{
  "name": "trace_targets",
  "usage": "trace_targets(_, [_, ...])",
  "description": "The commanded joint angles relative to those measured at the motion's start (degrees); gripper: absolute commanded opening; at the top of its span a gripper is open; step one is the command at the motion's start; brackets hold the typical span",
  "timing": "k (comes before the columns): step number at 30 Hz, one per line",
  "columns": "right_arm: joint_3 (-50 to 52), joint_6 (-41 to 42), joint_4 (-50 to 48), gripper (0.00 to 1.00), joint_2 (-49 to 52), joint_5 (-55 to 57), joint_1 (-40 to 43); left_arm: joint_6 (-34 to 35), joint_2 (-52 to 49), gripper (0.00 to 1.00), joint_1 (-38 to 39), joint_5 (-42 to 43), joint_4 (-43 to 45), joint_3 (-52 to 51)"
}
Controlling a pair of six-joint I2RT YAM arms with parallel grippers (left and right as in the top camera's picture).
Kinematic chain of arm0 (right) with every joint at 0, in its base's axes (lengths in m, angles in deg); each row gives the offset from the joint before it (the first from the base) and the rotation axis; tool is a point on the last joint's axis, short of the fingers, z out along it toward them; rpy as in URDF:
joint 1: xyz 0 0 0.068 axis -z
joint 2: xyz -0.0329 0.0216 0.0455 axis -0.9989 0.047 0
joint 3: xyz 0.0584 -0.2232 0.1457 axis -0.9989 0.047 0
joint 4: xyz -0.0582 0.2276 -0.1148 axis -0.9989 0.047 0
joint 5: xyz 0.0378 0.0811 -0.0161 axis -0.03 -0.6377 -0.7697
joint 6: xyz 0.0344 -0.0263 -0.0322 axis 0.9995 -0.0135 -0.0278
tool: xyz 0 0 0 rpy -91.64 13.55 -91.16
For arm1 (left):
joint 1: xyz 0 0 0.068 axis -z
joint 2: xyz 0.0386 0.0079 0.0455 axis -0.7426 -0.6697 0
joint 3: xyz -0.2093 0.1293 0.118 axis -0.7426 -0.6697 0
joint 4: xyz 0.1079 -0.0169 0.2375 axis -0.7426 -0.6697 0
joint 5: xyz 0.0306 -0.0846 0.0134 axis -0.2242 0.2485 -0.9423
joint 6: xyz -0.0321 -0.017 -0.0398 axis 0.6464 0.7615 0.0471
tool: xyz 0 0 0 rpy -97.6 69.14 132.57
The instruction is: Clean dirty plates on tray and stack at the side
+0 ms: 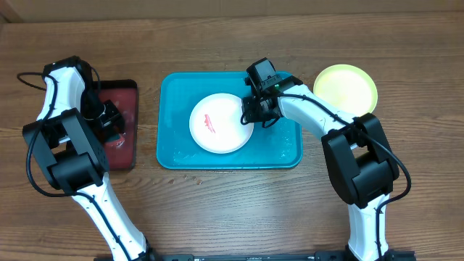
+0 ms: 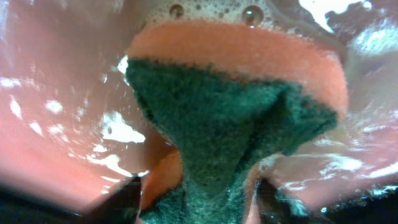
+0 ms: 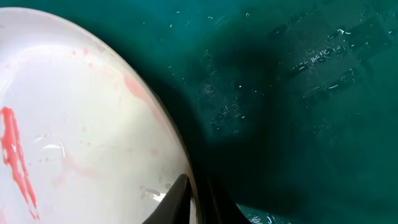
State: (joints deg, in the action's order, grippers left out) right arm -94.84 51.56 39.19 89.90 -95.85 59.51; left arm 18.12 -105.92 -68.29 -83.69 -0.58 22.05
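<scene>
On the turquoise tray [image 1: 172, 145] in the middle of the table [image 1: 232, 210] lies the white plate [image 1: 217, 134], a little left of the tray's centre, with a red smear [image 1: 209, 124] on its face. The right gripper [image 1: 255, 114] is at the right rim of this plate. In the right wrist view its two dark fingertips come in from the lower edge, one over the white surface and one under it, with the thin rim between them. The claw is narrow and holds the plate by the edge. The plate fills the left part of that view, and the wet tray floor is on the right. Besides the long smear there are faint pink spots on the plate.

The yellow-green plate [image 1: 345, 88] lies on the bare table to the right of the tray, near its upper right corner and apart from it. The right arm passes just beside this plate.

At the left side, well apart from the plates, the left gripper [image 1: 109, 119] is low over the dark red tray [image 1: 119, 145]. The left wrist view is nearly filled by a sponge [image 2: 236, 124], orange with a green rough side, which narrows toward the fingers. Small foam bubbles [image 2: 211, 9] sit above it on the wet red surface. The fingers are only dark shapes at the lower edge, so I cannot tell if this claw grips the sponge or is loose around it.
</scene>
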Motion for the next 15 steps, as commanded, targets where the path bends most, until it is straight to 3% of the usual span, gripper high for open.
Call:
trace_targets(1, [1.2,0.0,-0.2,0.11,1.2,1.3,0.1,-0.2,-1.1,0.11,0.1,0.1,0.7,0.3])
trace_targets(3, [1.2,0.0,-0.1,0.11,1.2,1.3,0.1,-0.2,-1.1,0.09,0.1,0.1,1.7,0.3])
trace_targets(4, [1.2,0.0,-0.1,0.11,1.2,1.3,0.1,-0.2,-1.1,0.2,0.1,0.1,2.3,0.3])
trace_targets(5, [1.2,0.0,-0.1,0.11,1.2,1.3,0.1,-0.2,-1.1,0.41,0.1,0.1,3.3,0.3])
trace_targets(6, [1.2,0.0,-0.1,0.11,1.2,1.3,0.1,-0.2,-1.1,1.0,0.1,0.0,5.0,0.3])
trace_targets(12, [1.2,0.1,-0.1,0.11,1.2,1.3,0.1,-0.2,-1.1,0.99,0.1,-0.2,7.5,0.3])
trace_targets(15, [1.2,0.0,-0.1,0.11,1.2,1.3,0.1,-0.2,-1.1,0.91,0.1,-1.8,7.8,0.5])
